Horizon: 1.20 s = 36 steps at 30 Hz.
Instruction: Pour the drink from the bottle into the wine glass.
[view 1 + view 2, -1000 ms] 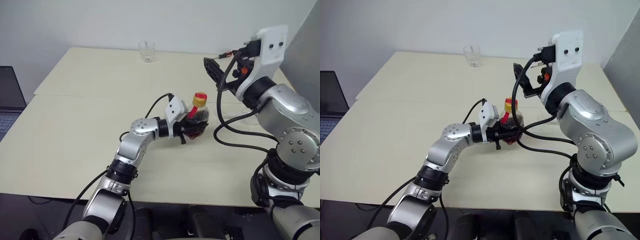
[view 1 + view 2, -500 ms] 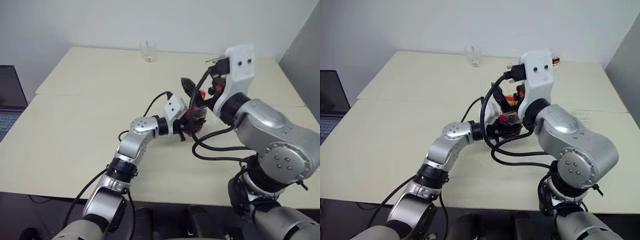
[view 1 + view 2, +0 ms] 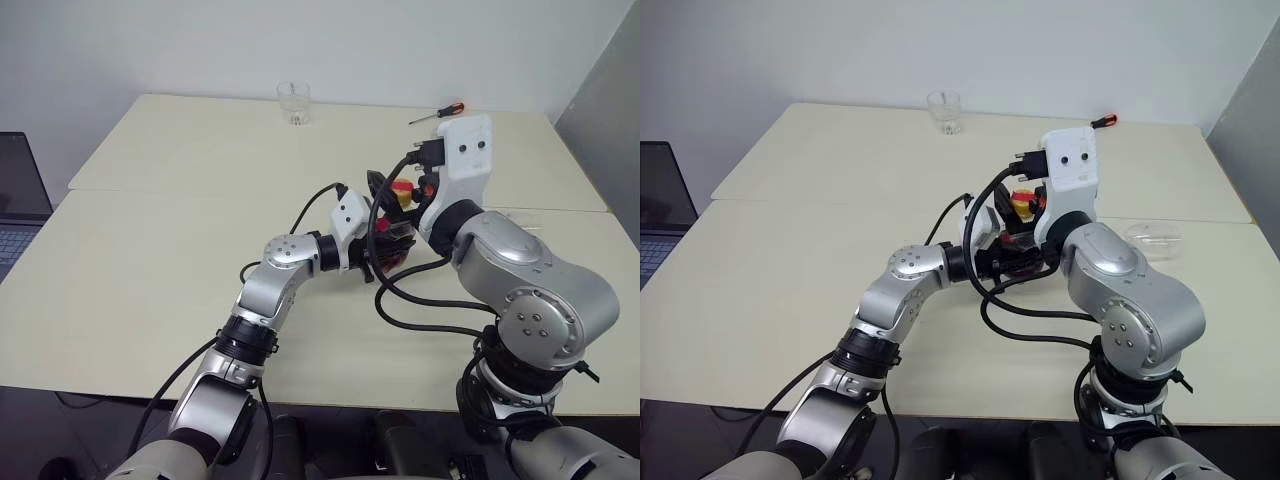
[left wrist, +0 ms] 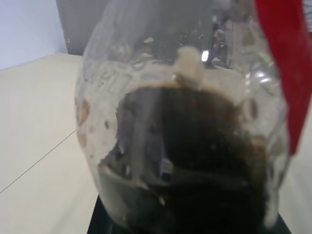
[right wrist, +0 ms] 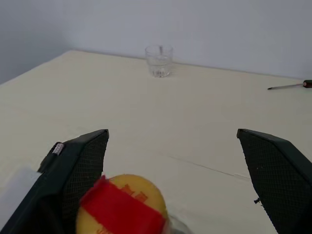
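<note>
Bottle (image 5: 124, 204), cap still on and drink (image 4: 195, 165) inside, sits mid-worktop (image 3: 150, 260), grasped by the left gripper (image 3: 375, 255). Right gripper (image 5: 175, 161) stands released around the cap. Wine glass (image 3: 1152, 240) lies toppled at three o'clock; uncapping and pouring remain.

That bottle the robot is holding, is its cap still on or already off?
Still on. The bottle has its yellow cap in place with a red strip across it, sitting between the open fingers of the right claw.

cream table (image 3: 150, 260), tumbler (image 3: 293, 102), screwdriver (image 3: 437, 112)
</note>
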Each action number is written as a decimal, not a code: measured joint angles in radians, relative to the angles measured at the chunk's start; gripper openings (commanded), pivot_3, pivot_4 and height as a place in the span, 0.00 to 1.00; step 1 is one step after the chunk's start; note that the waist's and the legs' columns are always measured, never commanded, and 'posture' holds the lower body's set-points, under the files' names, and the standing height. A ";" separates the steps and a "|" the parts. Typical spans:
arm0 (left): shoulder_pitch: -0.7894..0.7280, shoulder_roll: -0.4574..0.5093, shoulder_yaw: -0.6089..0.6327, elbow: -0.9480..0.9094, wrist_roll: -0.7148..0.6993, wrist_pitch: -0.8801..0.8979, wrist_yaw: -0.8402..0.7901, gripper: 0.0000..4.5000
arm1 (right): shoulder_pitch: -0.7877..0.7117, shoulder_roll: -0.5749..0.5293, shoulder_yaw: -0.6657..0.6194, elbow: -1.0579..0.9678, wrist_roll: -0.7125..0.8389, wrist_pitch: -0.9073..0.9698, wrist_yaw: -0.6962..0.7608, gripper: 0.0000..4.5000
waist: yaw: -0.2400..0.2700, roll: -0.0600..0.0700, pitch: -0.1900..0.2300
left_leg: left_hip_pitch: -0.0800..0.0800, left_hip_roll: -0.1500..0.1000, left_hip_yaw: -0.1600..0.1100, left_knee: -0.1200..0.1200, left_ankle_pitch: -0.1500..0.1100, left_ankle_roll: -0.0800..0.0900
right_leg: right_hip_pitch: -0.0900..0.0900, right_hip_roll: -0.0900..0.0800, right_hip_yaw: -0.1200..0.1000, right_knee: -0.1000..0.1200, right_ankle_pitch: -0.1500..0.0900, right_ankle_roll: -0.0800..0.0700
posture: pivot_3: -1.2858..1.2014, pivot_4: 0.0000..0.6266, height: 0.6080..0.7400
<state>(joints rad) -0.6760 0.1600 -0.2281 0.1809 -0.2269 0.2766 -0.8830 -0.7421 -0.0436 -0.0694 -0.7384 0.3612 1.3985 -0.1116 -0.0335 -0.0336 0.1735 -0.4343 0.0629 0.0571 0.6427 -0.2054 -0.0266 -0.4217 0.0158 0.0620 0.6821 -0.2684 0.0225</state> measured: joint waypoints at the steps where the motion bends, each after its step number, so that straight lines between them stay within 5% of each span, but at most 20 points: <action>1: 0.000 0.000 0.000 0.000 0.000 0.000 0.000 0.24 | 0.002 0.000 0.006 0.001 -0.009 -0.012 0.000 1.00 | 0.000 0.000 0.000 | 0.000 0.000 0.000 0.000 0.000 0.000 | 0.000 0.000 0.000 0.000 0.000 0.000 | 0.52 0.24 1.00; 13: 0.016 -0.001 -0.012 -0.001 0.007 0.000 -0.001 0.24 | 0.039 -0.043 0.019 -0.024 -0.028 -0.034 0.040 1.00 | 0.000 0.000 0.000 | 0.000 0.000 0.000 0.000 0.000 0.000 | 0.000 0.000 0.000 0.000 0.000 0.000 | 0.52 0.24 1.00; 36: 0.037 0.015 -0.023 -0.015 0.008 -0.006 -0.002 0.24 | 0.063 0.004 -0.174 -0.125 0.063 0.059 0.179 1.00 | 0.000 0.000 0.000 | 0.000 0.000 0.000 0.000 0.000 0.000 | 0.000 0.000 0.000 0.000 0.000 0.001 | 0.52 0.24 1.00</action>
<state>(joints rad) -0.6388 0.1754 -0.2509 0.1660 -0.2193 0.2710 -0.8850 -0.6791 -0.0400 -0.2431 -0.8636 0.4244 1.4577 0.0671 -0.0337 -0.0336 0.1735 -0.4343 0.0628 0.0568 0.6425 -0.2054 -0.0266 -0.4216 0.0157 0.0619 0.6818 -0.2688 0.0232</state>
